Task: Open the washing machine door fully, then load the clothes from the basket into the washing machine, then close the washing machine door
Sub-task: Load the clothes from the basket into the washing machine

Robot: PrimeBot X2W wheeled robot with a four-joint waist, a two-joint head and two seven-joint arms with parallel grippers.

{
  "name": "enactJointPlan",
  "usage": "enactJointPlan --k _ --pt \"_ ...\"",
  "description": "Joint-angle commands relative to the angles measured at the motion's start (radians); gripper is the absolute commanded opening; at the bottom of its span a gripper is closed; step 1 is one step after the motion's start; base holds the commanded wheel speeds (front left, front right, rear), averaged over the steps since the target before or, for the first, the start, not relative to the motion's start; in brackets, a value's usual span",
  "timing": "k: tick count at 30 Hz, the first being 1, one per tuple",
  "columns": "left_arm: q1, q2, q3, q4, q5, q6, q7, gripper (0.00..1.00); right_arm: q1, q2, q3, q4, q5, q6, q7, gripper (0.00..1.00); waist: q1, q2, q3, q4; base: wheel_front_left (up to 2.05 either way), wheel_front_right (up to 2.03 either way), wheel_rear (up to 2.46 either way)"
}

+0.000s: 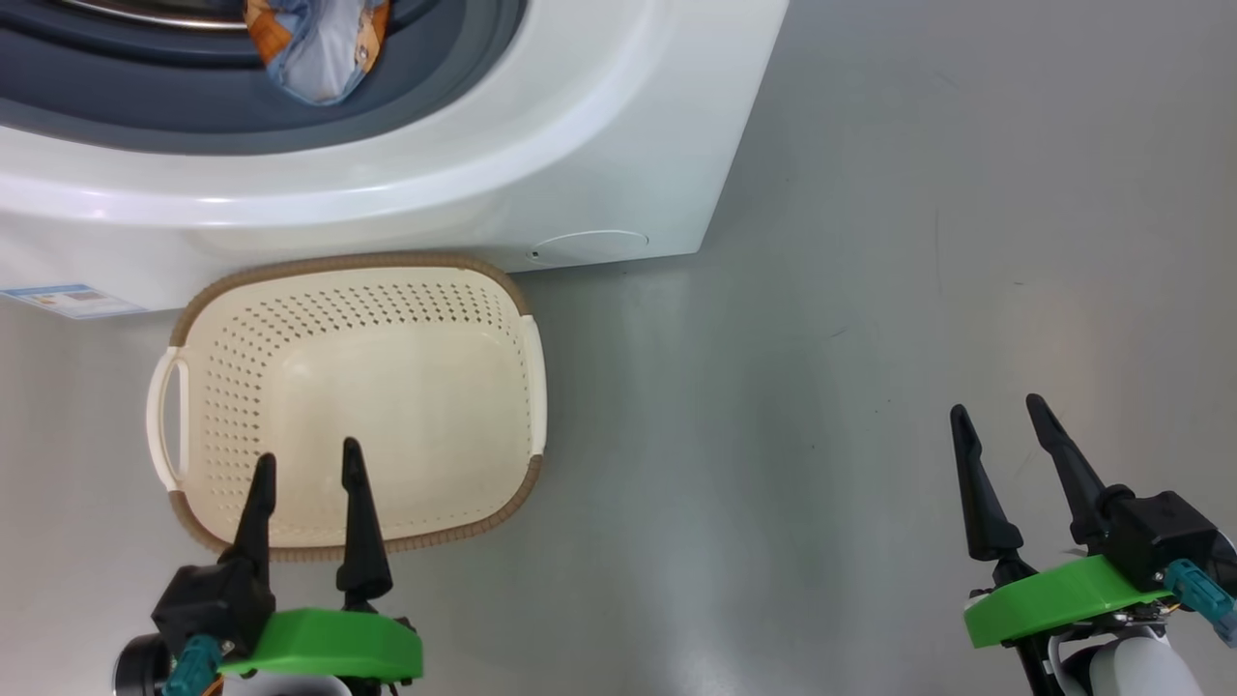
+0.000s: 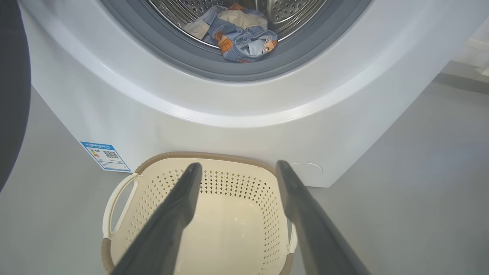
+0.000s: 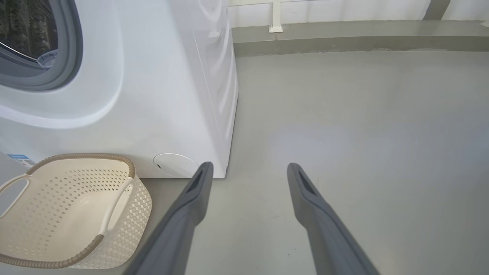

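The white washing machine (image 1: 541, 164) stands with its mouth uncovered; its grey gasket (image 2: 244, 72) rings the steel drum. The clothes (image 2: 237, 36), light blue with orange-brown print plus a cream piece, lie inside the drum, and one blue fold (image 1: 314, 48) hangs over the gasket. A dark curved surface (image 2: 11, 84) at the left edge looks like the washing machine door swung out. The cream basket (image 1: 358, 263) sits on the floor against the machine's front with nothing in it. My left gripper (image 1: 306, 456) hovers open over the basket's near side. My right gripper (image 1: 997, 408) is open above bare floor, well to the right.
Grey floor (image 1: 870, 338) spreads to the right of the machine. A blue label sticker (image 2: 105, 156) is low on the machine's front, a round service flap (image 3: 174, 165) near its right corner. A low ledge and white wall (image 3: 344, 38) run behind.
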Motion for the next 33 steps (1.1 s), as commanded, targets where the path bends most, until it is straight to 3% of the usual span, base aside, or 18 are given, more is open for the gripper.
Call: enactJointPlan --k 1,10,19,26,33 --pt "0.011 0.013 0.026 -0.032 -0.005 0.009 0.000 1.00 0.022 -0.008 0.020 -0.024 -0.009 0.002 -0.008 1.00 0.0000 0.0000 0.000 0.001 0.00 0.00 0.00" --pt "-0.006 0.030 0.030 -0.070 0.011 0.030 0.027 1.00 0.014 -0.004 0.037 -0.026 -0.007 0.002 -0.008 1.00 0.0000 0.0000 0.009 -0.022 0.00 0.00 0.00" --pt "-0.171 0.071 0.042 -0.010 0.018 0.022 0.101 1.00 -0.011 0.005 0.054 -0.016 0.006 0.002 -0.008 1.00 0.0000 0.0000 0.043 -0.067 0.00 0.00 0.00" --pt "-0.392 0.130 0.069 0.136 -0.002 -0.012 0.187 1.00 -0.007 0.011 0.074 0.005 0.012 0.002 -0.008 1.00 0.0000 0.0000 0.033 -0.099 0.00 0.00 0.00" --pt "-0.625 0.157 0.091 0.388 -0.022 -0.015 0.267 1.00 0.010 0.013 0.092 0.031 0.009 0.002 -0.008 1.00 0.0000 0.0000 0.008 -0.121 0.00 0.00 0.00"
